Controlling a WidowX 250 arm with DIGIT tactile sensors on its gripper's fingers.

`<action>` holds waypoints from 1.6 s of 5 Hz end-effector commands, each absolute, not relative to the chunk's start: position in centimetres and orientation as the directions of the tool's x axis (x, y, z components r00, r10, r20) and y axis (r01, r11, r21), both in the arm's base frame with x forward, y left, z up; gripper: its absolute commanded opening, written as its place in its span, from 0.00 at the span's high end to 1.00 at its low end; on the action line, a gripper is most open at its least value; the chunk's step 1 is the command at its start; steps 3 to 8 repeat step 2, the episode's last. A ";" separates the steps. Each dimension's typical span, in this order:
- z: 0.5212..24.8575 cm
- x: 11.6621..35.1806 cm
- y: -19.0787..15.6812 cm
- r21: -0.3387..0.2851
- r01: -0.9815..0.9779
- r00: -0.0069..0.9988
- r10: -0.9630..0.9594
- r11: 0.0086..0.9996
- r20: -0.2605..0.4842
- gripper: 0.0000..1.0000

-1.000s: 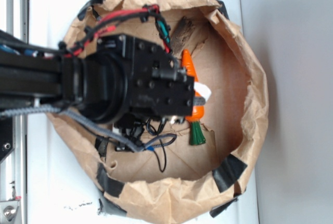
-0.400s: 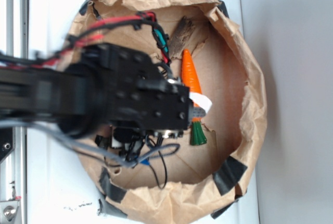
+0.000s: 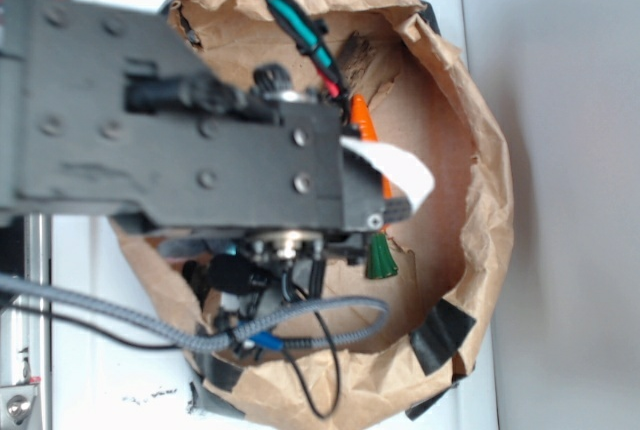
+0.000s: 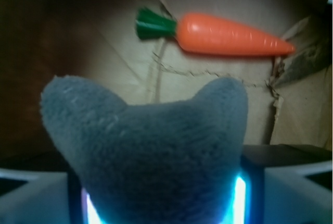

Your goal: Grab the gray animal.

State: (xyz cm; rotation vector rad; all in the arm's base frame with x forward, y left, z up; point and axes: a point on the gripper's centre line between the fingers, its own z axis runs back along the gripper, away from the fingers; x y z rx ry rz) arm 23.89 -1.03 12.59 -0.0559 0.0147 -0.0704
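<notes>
The gray animal [image 4: 151, 156] fills the lower half of the wrist view, soft and fuzzy, with two ear-like flaps pointing up. It sits squeezed between the jaws of my gripper [image 4: 161, 200], which is shut on it above the bag floor. In the exterior view my gripper [image 3: 390, 205] hangs high over the paper bag. The arm hides most of the toy there; only its white tag [image 3: 398, 168] sticks out.
An orange carrot [image 4: 229, 35] with a green stem [image 3: 380, 258] lies on the floor of the brown paper bag [image 3: 480, 150]. The bag's rolled rim, patched with black tape [image 3: 440, 330], rings the area. Cables [image 3: 300, 315] trail under the arm.
The arm has risen toward the exterior camera and looms much larger. The white tag came up with it, while the carrot stayed on the bag floor.
</notes>
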 end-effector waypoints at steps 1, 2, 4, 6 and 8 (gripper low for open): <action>16.8 24.1 -0.5 -0.066 0.044 0.990 -0.035 0.997 0.135 1.00; 16.8 24.4 -0.4 0.010 -0.006 0.992 0.004 1.000 0.126 1.00; 16.8 24.4 -0.4 0.010 -0.006 0.992 0.004 1.000 0.126 1.00; 16.8 24.4 -0.4 0.010 -0.006 0.992 0.004 1.000 0.126 1.00; 16.8 24.4 -0.4 0.010 -0.006 0.992 0.004 1.000 0.126 1.00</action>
